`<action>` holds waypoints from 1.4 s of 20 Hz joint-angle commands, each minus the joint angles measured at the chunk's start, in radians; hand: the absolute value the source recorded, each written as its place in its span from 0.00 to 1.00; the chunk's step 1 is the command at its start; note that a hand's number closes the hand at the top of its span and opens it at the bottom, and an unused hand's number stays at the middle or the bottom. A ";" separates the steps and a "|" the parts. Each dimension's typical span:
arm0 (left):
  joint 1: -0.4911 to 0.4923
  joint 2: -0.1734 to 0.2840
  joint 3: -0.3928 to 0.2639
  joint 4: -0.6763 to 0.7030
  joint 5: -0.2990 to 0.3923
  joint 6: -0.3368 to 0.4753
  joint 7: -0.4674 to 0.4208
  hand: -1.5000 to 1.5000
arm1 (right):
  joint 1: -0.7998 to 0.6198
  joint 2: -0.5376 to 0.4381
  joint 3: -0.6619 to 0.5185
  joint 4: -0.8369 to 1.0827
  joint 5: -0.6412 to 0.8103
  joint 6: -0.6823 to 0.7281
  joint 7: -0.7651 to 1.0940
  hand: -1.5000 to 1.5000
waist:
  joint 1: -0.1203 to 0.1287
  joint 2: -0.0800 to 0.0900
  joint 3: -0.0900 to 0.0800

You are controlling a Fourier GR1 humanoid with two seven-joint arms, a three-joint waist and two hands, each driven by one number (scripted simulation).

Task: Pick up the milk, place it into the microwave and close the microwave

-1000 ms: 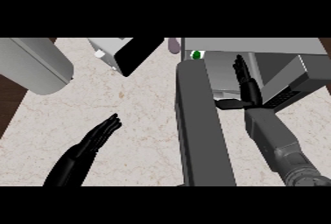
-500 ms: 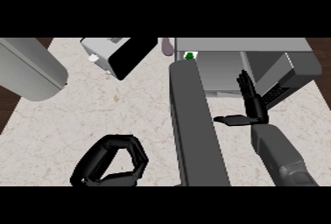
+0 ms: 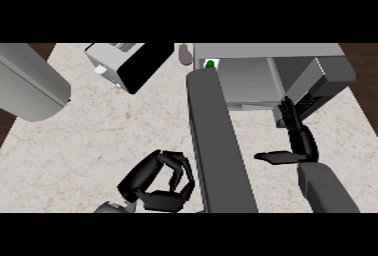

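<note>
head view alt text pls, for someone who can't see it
Looking down on a marble counter, a microwave stands with its door swung open. The right hand is open beside it; the left hand is curled shut, holding nothing. A toaster sits at the back.

I have one head view only, looking steeply down on the counter (image 3: 96, 145) from close above; my forearms enter from six o'clock, the microwave (image 3: 295, 65) sits toward one o'clock.

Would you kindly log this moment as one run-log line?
left hand: curled, holding nothing | right hand: open beside microwave | microwave door: open | milk: partly visible inside microwave
</note>
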 commanded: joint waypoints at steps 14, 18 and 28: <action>-0.279 -0.004 -0.476 0.437 0.185 0.362 -0.089 1.00 | 0.482 -0.094 0.030 -0.780 -0.157 0.164 0.242 0.00 | -0.042 0.007 -0.002; -0.346 -0.004 -0.584 0.429 0.315 0.521 -0.053 1.00 | 0.476 -0.122 0.012 -0.870 -0.242 0.237 0.326 0.00 | -0.067 0.012 -0.003; -0.474 -0.003 -0.617 0.433 0.555 0.790 -0.126 1.00 | 0.446 -0.186 0.008 -0.977 -0.345 0.346 0.419 0.00 | -0.113 0.027 -0.004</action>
